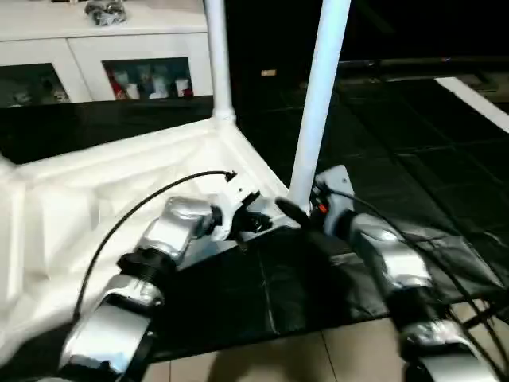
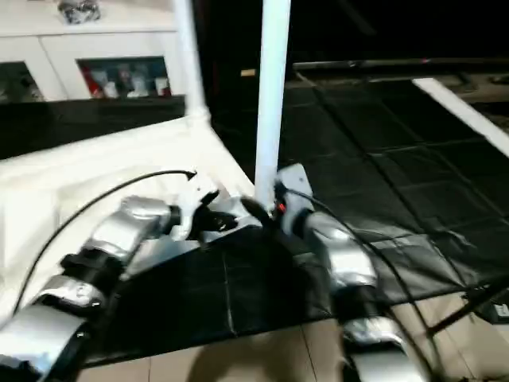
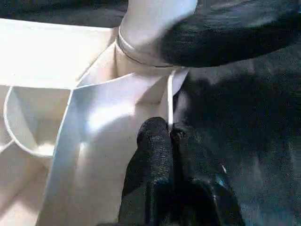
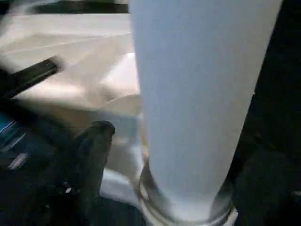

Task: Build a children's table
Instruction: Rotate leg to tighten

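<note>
Left eye view: the white table top [image 1: 95, 207] lies upside down on a black mat [image 1: 382, 199], ribs up. Two legs stand upright in its corner sockets: the far leg [image 1: 216, 56] and the near leg [image 1: 320, 95]. The left gripper [image 1: 256, 221] reaches to the top's edge just beside the near leg's base; the right gripper [image 1: 296, 208] is at that base from the other side. A white cabinet [image 1: 103, 56] stands behind.

Left wrist view: the left fingers [image 3: 157, 141] are pressed together, pinching the thin rim [image 3: 169, 101] of the top, close to the socket [image 3: 141, 52].

Right wrist view: the near leg fills the space ahead, seated in its socket; one right finger [image 4: 96, 141] lies beside it, the gripper is opening, not clamping the leg.
</note>
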You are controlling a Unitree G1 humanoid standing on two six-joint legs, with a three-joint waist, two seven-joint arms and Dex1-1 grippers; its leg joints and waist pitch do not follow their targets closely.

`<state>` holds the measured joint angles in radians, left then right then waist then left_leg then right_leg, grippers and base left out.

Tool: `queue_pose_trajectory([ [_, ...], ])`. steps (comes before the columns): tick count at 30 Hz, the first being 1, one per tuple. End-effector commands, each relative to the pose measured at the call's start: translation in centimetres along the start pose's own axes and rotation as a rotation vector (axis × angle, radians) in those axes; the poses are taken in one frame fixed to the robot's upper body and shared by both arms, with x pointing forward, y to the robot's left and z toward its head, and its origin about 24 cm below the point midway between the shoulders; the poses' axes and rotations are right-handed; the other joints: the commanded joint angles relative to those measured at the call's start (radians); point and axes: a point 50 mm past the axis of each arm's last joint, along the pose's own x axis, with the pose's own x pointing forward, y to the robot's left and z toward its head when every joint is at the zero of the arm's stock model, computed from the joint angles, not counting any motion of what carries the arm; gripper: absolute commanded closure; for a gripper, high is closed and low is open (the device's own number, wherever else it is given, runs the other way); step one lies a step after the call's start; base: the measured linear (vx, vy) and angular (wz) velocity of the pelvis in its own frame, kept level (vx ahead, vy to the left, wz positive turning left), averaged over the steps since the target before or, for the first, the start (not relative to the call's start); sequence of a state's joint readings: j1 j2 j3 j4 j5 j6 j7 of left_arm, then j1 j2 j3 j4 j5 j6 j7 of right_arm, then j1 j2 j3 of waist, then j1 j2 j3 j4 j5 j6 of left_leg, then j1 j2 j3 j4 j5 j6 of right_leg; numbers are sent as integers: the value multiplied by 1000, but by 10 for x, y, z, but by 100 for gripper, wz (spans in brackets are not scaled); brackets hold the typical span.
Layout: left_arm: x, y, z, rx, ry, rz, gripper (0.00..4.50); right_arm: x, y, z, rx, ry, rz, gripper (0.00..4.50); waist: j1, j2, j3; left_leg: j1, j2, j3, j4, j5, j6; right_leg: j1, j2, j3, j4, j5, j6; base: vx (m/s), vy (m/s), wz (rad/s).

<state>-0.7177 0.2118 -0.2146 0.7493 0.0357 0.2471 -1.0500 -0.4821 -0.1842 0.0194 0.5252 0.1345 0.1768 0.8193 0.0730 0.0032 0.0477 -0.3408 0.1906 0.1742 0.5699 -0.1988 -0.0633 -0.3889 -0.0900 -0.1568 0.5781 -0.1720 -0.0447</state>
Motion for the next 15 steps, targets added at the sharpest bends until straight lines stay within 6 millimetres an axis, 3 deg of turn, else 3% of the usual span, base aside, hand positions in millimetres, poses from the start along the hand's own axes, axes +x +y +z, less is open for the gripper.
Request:
queue_pose_trajectory([
  [1,2,-8,1,58,14,-103,450,0,17,-7,-9,57,210,27,8,-17,-65,-11,52,-13,-51,-73,130,63,-87,78,-61,-179,-166,0,0,0],
  [9,-11,-12,-2,142,61,-265,450,-28,8,0,-93,110,434,27,33,-13,-65,-5,57,-10,-49,-88,109,58,-88,79,-60,-209,-165,0,0,0],
  [15,-18,-17,-6,213,127,-401,450,-39,6,5,-150,180,618,41,48,-17,-72,-15,57,-11,-36,-12,146,56,-85,81,-32,-67,-202,0,0,0],
])
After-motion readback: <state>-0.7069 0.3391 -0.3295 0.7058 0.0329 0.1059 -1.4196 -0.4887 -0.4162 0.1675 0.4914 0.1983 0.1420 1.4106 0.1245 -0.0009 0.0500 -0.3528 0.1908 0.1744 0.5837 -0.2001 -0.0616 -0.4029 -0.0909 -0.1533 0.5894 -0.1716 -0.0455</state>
